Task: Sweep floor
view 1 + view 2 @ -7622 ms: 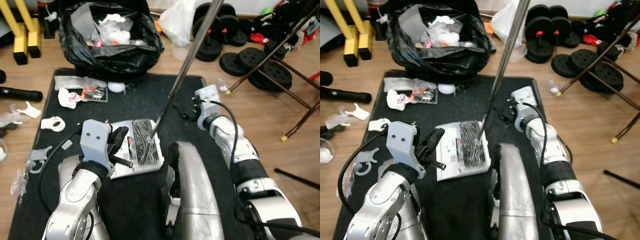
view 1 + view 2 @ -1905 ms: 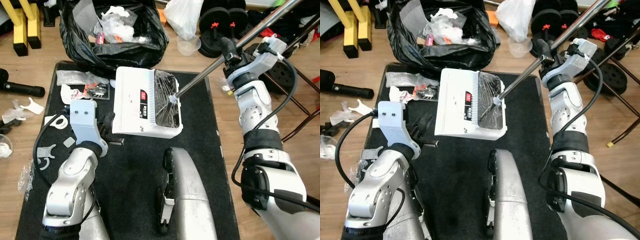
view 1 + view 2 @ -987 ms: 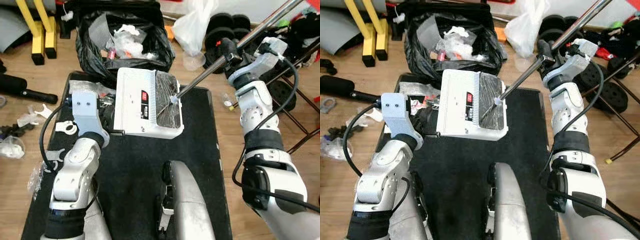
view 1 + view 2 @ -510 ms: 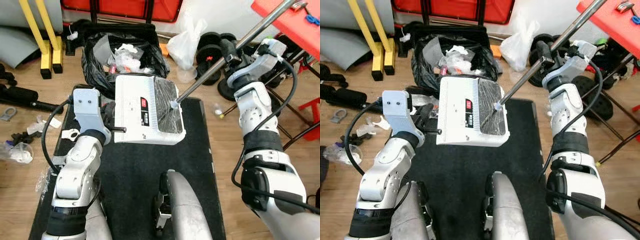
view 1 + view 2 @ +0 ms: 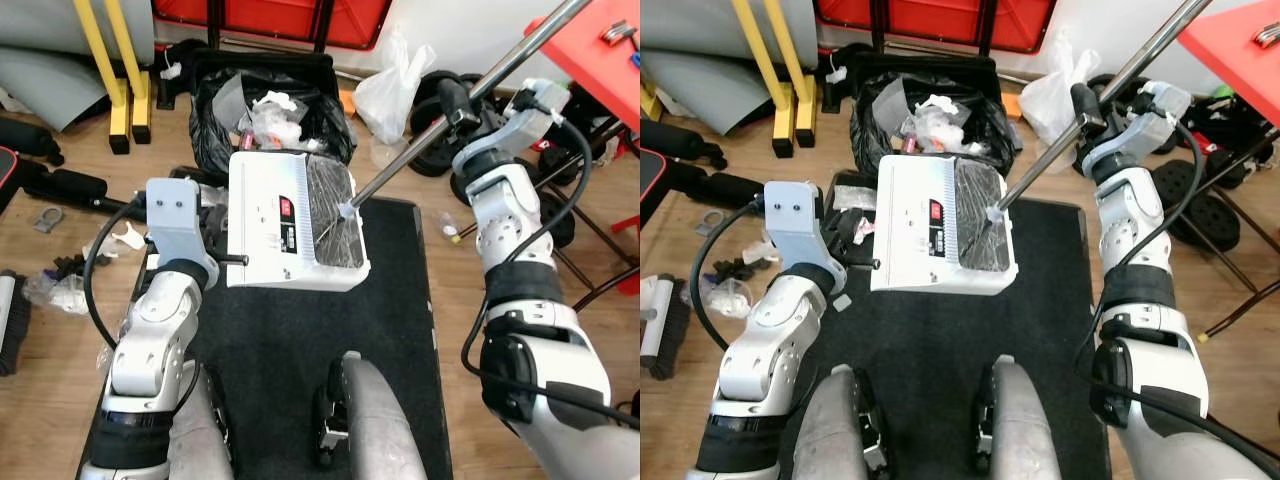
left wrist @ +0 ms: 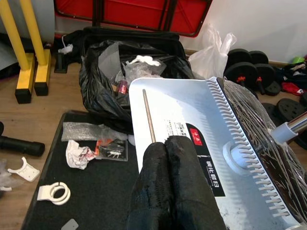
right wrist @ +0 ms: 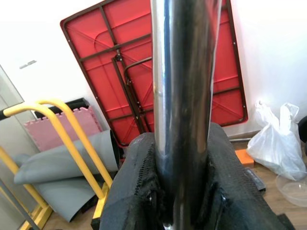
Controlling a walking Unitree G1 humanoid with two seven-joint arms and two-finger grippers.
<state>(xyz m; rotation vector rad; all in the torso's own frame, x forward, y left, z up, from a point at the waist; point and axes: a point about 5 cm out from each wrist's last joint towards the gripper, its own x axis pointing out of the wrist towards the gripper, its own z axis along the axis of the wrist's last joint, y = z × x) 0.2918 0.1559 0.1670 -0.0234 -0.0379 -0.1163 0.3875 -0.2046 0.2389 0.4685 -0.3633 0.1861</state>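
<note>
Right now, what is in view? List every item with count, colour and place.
sweeper: one, white, raised over the mat, before the bag
metal pole: one, silver, slanting up from the sweeper
trash bag: one, black, open, full of litter, beyond the mat
mat: one, black, on the wood floor
weight plates: several, black, far right
plastic bag: one, clear, beside the weights
yellow bars: two, far left
red table: one, upper right
left end effector: black, shut on nothing
right end effector: black, shut on the metal pole
</note>
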